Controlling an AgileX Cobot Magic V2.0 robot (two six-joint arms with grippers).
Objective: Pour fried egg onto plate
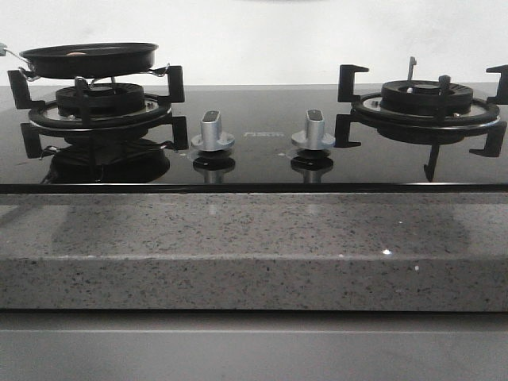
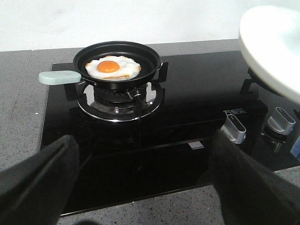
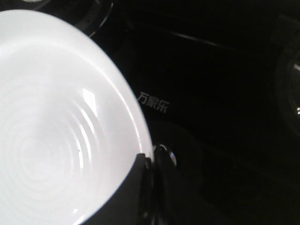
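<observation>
The fried egg (image 2: 112,68), white with an orange yolk, lies in a small black frying pan (image 2: 119,61) with a pale green handle (image 2: 58,77). The pan (image 1: 89,59) rests on the left burner. My left gripper (image 2: 145,187) is open and holds nothing. It hovers over the stove's front edge, well short of the pan, with its dark fingers (image 2: 37,183) spread wide. The white plate (image 3: 56,131) fills much of the right wrist view, and my right gripper (image 3: 149,160) is shut on its rim. The plate (image 2: 276,47) hangs above the stove's middle. Neither gripper shows in the front view.
Two silver knobs (image 1: 213,133) (image 1: 313,131) stand at the middle of the black glass hob. The right burner (image 1: 429,107) has raised black pan supports. A speckled grey stone counter (image 1: 238,246) runs along the front.
</observation>
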